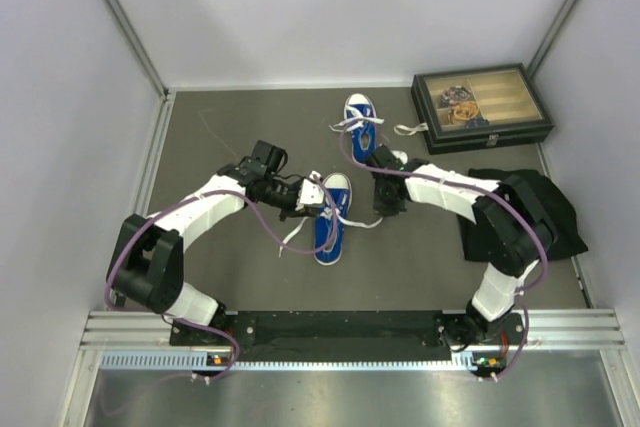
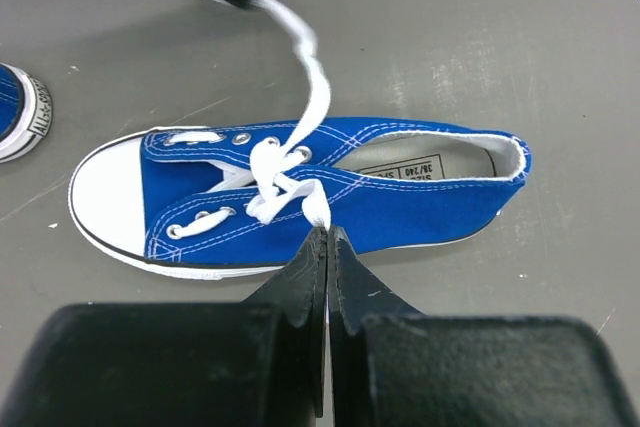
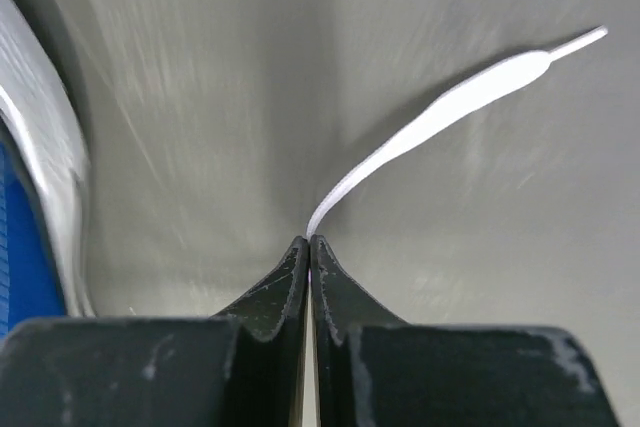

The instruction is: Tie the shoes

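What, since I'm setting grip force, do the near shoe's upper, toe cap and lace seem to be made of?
The upper looks like matte blue canvas, a cloth with white stitched seams. The toe cap looks like smooth white rubber, even and seamless. The lace seems to be flat woven fabric, perhaps cotton or polyester; it bends limply.

Blue canvas shoe, white cloth lace, matt grey tabletop
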Robot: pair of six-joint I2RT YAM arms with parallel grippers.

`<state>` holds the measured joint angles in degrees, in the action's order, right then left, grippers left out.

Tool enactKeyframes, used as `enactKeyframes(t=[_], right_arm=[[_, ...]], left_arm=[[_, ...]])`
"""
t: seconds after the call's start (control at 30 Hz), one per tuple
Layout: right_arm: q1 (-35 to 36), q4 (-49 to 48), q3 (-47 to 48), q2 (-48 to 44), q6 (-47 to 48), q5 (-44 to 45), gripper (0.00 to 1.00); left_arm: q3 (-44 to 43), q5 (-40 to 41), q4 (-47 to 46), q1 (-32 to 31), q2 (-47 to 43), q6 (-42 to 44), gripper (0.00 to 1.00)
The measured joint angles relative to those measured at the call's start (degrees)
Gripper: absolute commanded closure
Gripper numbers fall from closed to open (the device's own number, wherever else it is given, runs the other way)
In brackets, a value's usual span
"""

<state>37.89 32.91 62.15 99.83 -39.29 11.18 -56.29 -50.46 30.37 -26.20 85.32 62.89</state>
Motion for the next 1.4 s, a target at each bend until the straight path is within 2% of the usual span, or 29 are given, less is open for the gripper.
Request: enactKeyframes(t=[0.13, 0.27, 0.43, 0.57, 0.67, 0.7, 0.73, 0.87, 0.93, 1.1, 1.4], right_arm=[[-4.46, -1.53, 4.02, -0.92, 3.76, -0.83, 1.0], [-6.01, -6.27, 13.14, -1.27, 8.26, -4.13, 1.0], [-3.93, -11.06, 25.09, 1.44, 11.06, -11.26, 1.0], [-0.22, -14.36, 34.73, 8.92, 12.31, -16.31, 1.0], [2.29, -14.51, 38.07, 14.14, 12.72, -19.78, 1.0], [2.97, -14.47, 38.4, 15.74, 12.76, -21.29, 0.98], [3.54, -14.21, 38.42, 17.29, 12.76, -22.8, 0.86], [4.46, -12.07, 37.62, 19.8, 12.59, -27.8, 0.54], [4.35, -11.78, 36.61, 19.56, 12.55, -29.33, 0.47], [2.1, -11.63, 32.3, 15.39, 11.56, -31.56, 0.46], [-2.75, -11.47, 19.63, -3.93, 11.72, -34.05, 0.51]], left_arm=[[0.7, -0.35, -0.02, 0.0, -0.33, 0.07, 1.0], [1.4, -0.98, -0.48, 0.0, -0.87, 0.04, 1.0], [2.49, -1.22, -0.87, 0.0, -1.97, 0.2, 1.0], [3.32, -1.29, -1.27, 0.0, -2.89, 0.48, 1.0], [3.72, -1.38, -1.6, 0.0, -3.23, 0.55, 1.0], [3.85, -1.38, -1.86, 0.0, -3.32, 0.55, 1.0], [4.04, -1.38, -2.12, 0.0, -3.43, 0.48, 1.0], [4.79, -1.4, -3.5, 0.0, -3.48, -0.09, 1.0], [5.05, -1.44, -4.22, 0.0, -3.48, -0.63, 1.0], [5.18, -1.62, -6.54, 0.0, -3.48, -3.06, 1.0], [5.6, -1.6, -13.68, 0.0, -3.41, -10.1, 1.0]])
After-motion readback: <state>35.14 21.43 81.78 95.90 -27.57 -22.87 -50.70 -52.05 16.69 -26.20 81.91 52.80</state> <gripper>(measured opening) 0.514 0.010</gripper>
